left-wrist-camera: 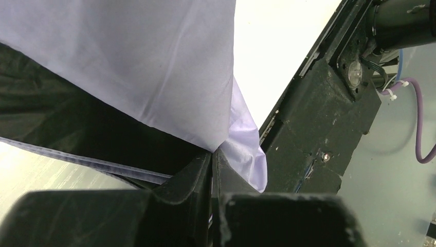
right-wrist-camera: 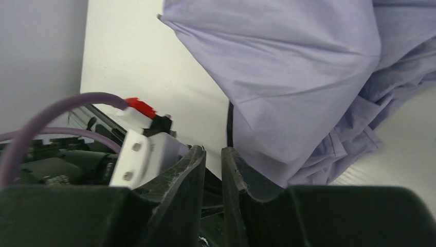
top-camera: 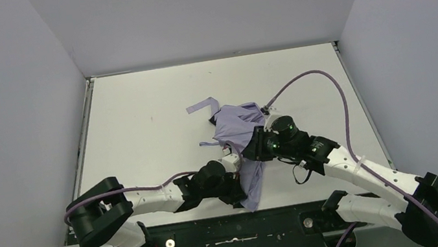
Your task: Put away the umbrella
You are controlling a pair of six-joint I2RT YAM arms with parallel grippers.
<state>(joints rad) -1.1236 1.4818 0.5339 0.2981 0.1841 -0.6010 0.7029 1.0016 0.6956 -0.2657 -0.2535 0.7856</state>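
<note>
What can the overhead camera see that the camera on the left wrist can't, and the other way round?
Only the overhead view shows the whole crumpled umbrella on the white table, with the left arm and right arm both reaching it. Only the left wrist view shows the left tool up close, jaws shut on a corner of the fabric. Both show lavender fabric reaching the table's near edge and the black rail there.

umbrella [top-camera: 240,130]: pale lavender | table [top-camera: 138,129]: white | cable [top-camera: 327,78]: purple | arms [top-camera: 149,202]: white, black joints | walls [top-camera: 5,116]: grey
</note>
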